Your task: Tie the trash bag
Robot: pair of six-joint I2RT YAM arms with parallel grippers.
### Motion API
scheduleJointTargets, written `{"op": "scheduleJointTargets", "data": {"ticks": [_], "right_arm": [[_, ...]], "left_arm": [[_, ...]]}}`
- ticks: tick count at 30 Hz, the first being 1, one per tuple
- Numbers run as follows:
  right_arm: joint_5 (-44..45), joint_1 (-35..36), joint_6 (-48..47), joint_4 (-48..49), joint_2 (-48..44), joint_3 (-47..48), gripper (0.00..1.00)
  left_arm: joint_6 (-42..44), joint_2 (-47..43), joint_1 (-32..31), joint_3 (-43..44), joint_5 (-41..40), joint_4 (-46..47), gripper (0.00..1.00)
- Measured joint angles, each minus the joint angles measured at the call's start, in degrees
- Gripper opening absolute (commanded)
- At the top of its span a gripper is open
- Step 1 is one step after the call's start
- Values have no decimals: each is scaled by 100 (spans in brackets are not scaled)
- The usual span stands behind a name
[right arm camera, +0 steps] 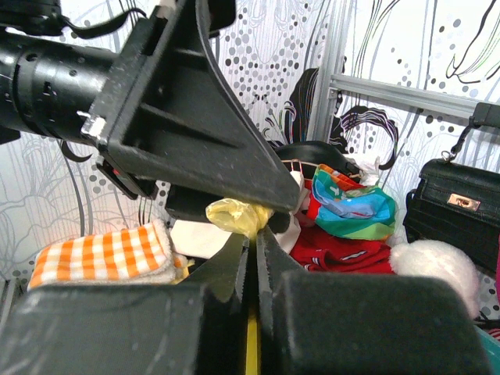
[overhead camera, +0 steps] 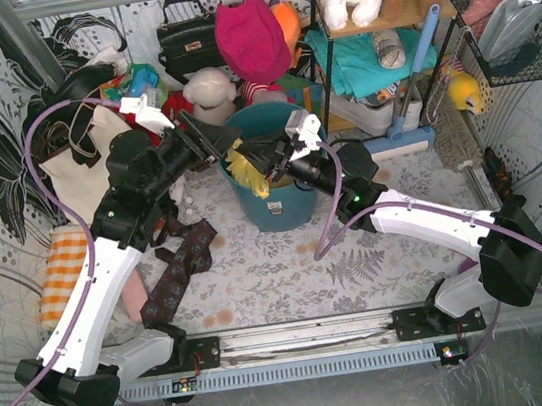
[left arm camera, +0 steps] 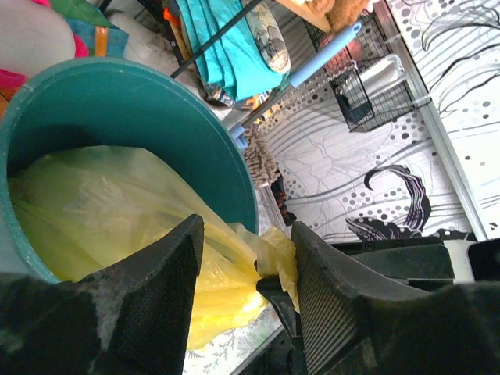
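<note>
Right hand [right arm camera: 251,238] clamps a twisted tail of the trash bag [left arm camera: 94,203]; left hand [left arm camera: 246,234] gapes astride it (empty). Knotting stage, likely: left must regrip and pull.

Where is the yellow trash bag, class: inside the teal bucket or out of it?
Inside: the trash bag sits in the bucket, its gathered end drawn over the rim.

The left arm [overhead camera: 100,277] and the right arm [overhead camera: 425,222] are white with black joints. A thin purple cable [overhead camera: 34,155] runs along each. 1 tiny green light [overhead camera: 355,197] shows on the right arm. The left gripper [left arm camera: 248,226] has black, bumpy fingers [left arm camera: 168,289].
</note>
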Motion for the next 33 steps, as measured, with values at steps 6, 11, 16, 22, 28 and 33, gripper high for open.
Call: {"op": "scheduleJointTargets", "data": {"ticks": [6,11,16,22,28,33], "right_arm": [[0,0,0,0,0,0,0],[0,0,0,0,0,0,0],[-2,0,2,0,0,0,0],[-26,-2,2,-11,0,0,0],[-66,-28,2,-44,7,0,0],[-98,-28,4,-42,7,0,0]], "left_arm": [[101,-85,2,-35,352,122,66],[461,-476,2,-313,673,483,71],[811,-431,2,-319,981,721,73],[1165,-262,2,-492,1104,933,73],[1519,-249,2,-579,1051,1193,68],[1718,-256,2,-640,1071,1427,58]]}}
